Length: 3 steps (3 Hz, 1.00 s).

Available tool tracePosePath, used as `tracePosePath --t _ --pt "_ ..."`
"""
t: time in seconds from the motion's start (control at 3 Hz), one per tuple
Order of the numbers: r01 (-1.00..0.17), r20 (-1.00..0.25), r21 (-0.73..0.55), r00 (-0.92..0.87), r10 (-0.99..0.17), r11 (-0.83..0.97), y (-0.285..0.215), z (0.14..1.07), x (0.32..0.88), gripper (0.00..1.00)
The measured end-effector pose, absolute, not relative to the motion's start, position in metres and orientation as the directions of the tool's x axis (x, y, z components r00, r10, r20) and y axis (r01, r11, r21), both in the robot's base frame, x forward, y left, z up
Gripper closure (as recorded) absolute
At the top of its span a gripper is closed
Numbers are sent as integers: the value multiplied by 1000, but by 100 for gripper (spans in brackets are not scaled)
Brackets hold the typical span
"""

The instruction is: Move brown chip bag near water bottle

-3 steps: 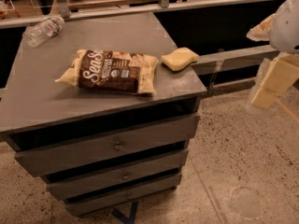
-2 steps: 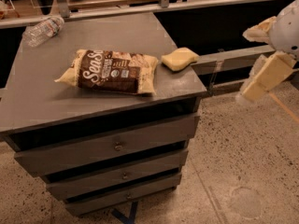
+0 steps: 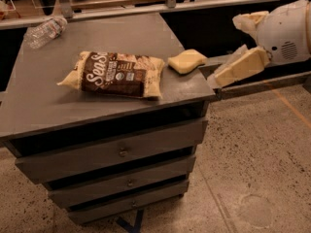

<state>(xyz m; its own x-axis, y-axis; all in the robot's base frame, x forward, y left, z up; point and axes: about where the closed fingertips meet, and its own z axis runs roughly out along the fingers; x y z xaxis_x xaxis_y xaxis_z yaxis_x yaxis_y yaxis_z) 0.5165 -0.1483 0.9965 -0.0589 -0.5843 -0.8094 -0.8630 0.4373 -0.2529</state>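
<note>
The brown chip bag lies flat on the grey cabinet top, near its front middle; it is dark brown with white script and pale ends. The water bottle lies on its side at the far left corner of the top, clear and ridged. My gripper hangs in the air just off the cabinet's right edge, to the right of the bag. Its two cream fingers are spread apart and hold nothing.
A small yellow sponge block sits on the cabinet top near the right edge, between the bag and my gripper. The cabinet has three drawers below. A dark shelf and rail run behind it. Speckled floor lies to the right.
My gripper has moved left toward the cabinet's right edge. The bag, bottle and sponge have not moved.
</note>
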Motion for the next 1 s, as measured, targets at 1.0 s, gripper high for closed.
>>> tracePosePath --t 1.0 --pt "-823 -823 -274 -68 -564 499 -105 1019 522 0"
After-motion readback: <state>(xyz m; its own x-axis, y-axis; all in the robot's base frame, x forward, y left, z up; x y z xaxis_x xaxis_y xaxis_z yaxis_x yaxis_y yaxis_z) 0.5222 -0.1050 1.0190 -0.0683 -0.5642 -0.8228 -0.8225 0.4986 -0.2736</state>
